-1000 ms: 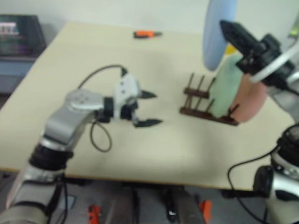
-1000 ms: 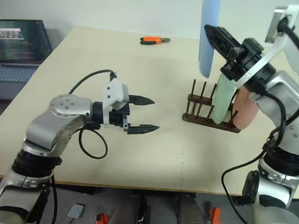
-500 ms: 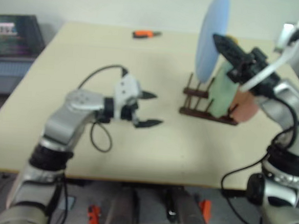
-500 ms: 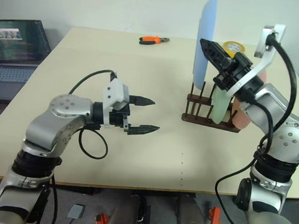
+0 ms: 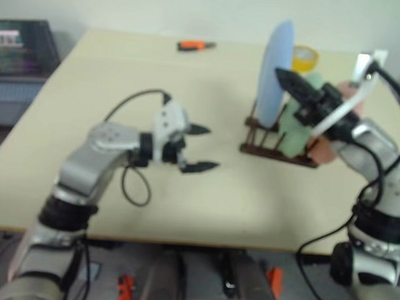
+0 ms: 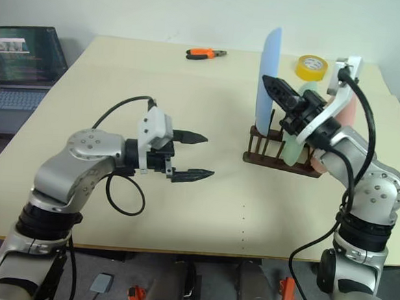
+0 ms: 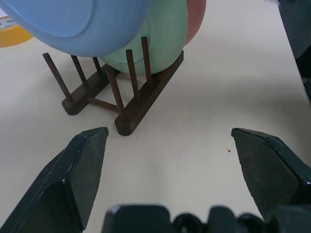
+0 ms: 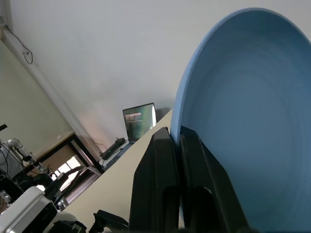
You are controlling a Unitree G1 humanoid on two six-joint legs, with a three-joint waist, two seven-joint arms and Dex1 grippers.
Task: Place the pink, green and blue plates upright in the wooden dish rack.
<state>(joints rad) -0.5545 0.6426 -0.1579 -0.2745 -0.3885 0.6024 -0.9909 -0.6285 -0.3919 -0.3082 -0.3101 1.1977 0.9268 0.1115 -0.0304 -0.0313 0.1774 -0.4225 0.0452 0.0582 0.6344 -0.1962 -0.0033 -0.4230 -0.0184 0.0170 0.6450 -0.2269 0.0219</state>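
The table [image 6: 202, 212] holds the wooden rack [image 6: 282, 158], with the green plate [image 6: 298, 144] and pink plate [image 6: 345, 115] standing in it. The blue plate [image 6: 267, 79] looks stiff, light and maybe slippery. It stands on edge, flat face sideways, just above the rack. The right gripper [image 6: 272, 86] pinches its rim. The left gripper [image 6: 198, 155] hangs wide apart, well away.

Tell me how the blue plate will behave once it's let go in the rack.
The blue plate, pinched at its rim by the right gripper, looks rigid. Round and on edge, it may roll or lean unless pegs of the wooden rack flank it.
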